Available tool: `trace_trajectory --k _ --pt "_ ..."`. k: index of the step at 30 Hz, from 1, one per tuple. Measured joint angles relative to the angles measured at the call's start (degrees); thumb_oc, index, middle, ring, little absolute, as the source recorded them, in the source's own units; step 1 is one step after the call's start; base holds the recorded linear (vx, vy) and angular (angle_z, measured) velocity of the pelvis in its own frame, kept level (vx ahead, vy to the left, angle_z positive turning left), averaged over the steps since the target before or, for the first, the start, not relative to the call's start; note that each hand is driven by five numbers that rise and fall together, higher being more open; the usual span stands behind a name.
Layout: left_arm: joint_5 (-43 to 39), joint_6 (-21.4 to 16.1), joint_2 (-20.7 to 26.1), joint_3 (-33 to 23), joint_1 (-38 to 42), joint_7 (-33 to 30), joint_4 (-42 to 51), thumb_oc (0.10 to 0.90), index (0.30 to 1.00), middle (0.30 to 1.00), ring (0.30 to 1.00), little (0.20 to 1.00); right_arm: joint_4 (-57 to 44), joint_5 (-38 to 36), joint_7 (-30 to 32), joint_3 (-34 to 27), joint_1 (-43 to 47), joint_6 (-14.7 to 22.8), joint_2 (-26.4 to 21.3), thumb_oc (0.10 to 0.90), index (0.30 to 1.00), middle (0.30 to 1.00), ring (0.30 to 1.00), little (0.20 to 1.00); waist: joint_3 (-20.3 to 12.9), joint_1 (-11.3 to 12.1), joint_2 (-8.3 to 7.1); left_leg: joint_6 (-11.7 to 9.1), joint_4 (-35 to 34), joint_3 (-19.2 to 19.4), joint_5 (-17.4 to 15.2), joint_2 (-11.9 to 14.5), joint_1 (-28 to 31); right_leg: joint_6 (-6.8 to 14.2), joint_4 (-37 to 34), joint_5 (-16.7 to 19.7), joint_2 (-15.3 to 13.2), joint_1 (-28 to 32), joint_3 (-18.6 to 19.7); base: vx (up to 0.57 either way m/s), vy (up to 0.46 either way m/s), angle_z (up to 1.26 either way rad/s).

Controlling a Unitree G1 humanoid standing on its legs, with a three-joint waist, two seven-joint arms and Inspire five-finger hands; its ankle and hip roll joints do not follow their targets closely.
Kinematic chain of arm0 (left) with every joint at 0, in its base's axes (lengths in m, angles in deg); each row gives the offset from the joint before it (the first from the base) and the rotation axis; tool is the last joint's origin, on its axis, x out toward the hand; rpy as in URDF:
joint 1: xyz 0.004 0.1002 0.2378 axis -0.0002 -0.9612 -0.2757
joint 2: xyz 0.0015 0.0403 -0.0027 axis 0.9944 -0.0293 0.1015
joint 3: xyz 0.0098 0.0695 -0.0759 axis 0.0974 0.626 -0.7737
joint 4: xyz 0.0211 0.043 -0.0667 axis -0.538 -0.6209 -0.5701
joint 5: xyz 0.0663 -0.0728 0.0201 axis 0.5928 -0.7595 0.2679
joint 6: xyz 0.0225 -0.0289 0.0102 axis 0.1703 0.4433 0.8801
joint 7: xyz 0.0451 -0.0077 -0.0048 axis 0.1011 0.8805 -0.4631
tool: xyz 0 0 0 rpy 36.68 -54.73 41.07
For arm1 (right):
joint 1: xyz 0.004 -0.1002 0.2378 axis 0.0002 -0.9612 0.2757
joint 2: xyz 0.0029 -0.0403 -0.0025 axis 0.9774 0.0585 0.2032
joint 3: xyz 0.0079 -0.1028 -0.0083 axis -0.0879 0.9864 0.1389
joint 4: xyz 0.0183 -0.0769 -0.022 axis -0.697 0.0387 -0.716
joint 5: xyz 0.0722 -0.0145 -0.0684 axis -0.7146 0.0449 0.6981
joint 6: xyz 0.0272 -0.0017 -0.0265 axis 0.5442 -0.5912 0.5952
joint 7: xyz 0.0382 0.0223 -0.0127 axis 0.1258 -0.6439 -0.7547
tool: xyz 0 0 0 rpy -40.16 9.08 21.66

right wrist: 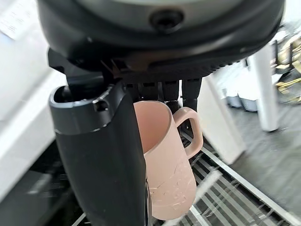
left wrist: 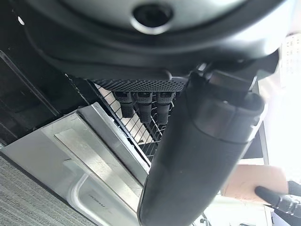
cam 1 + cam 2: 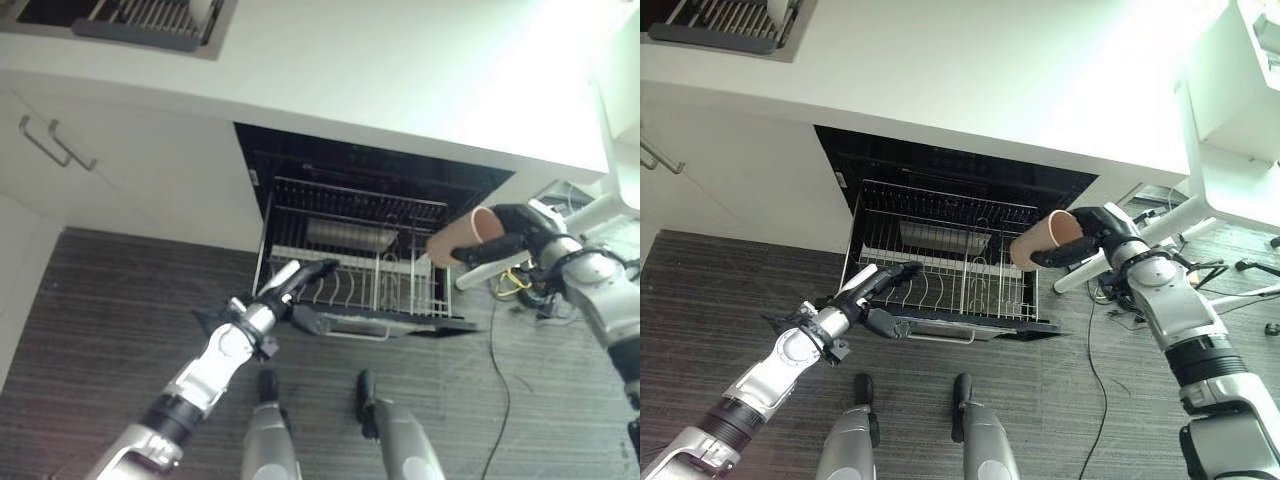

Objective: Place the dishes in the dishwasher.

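Gaping under the desk, the dishwasher has its wire rack pulled out; the left hand, fingers straight, rests at its front edge. Beside the rack, the right hand curls round a pink mug.

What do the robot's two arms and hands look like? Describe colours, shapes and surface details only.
Both arms are silver-grey rounded segments joined by black bands. The left hand and right hand are dark, with slim black fingers; the back of the left hand has a white cover. Up close, the palms show a ribbed black strip.
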Motion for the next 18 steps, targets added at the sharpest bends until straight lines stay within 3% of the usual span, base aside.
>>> trace_trajectory --k 3,7,9,14,18 --pt "-0.43 0.33 0.23 0.32 0.79 0.98 -0.08 0.8 0.9 0.9 0.9 0.9 4.2 0.13 -3.63 3.62 4.65 -0.11 -0.21 0.4 0.3 0.3 0.3 0.3 0.02 0.26 0.0 -0.02 0.52 -0.54 0.0 0.01 -0.5 -0.04 -0.05 0.03 -0.01 0.01 -0.32 -0.03 -0.051 0.06" --pt "-1.31 1.41 0.51 2.6 3.06 2.16 -0.3 0.8 0.9 0.9 0.9 0.9 13.19 1.67 -8.93 14.69 14.56 0.16 -0.2 0.4 0.3 0.3 0.3 0.3 0.55 2.12 0.37 -0.16 0.61 -0.9 0.1 0.02 -0.79 -0.13 -0.17 0.09 -0.01 0.01 -0.92 -0.03 -0.035 0.04" --pt "-1.57 1.24 0.34 4.12 4.74 2.2 0.47 0.8 0.9 0.9 0.9 0.9 18.4 2.35 -8.72 15.32 19.36 0.42 -0.2 0.4 0.3 0.3 0.3 0.3 1.81 3.23 1.54 -0.15 0.73 -1.29 0.1 -0.05 -1.43 -0.16 -0.65 0.38 -0.04 -0.02 -1.38 -0.08 -0.011 0.08" --pt "-3.43 1.1 0.34 5.91 6.54 2.29 1.07 0.8 0.9 0.9 0.9 0.9 19.73 2.06 -6.46 15.26 21.66 1.48 0.22 0.4 0.3 0.3 0.3 0.3 3.38 4.68 3.31 -0.14 0.71 -1.39 0.11 -0.11 -1.77 -0.17 -0.72 0.39 -0.09 -0.22 -1.58 -0.06 0.004 0.02" --pt "-4.06 0.64 0.91 6.16 7.07 2.29 1.88 0.8 0.9 0.9 0.9 0.9 20.58 2.43 -4.29 15.41 21.7 1.9 3.52 0.4 0.3 0.3 0.3 0.3 3.7 4.63 3.93 -0.01 0.75 -1.42 0.19 -0.64 -2.49 -0.17 -0.59 0.4 -0.36 -0.93 -1.54 -0.06 0.053 0.02"
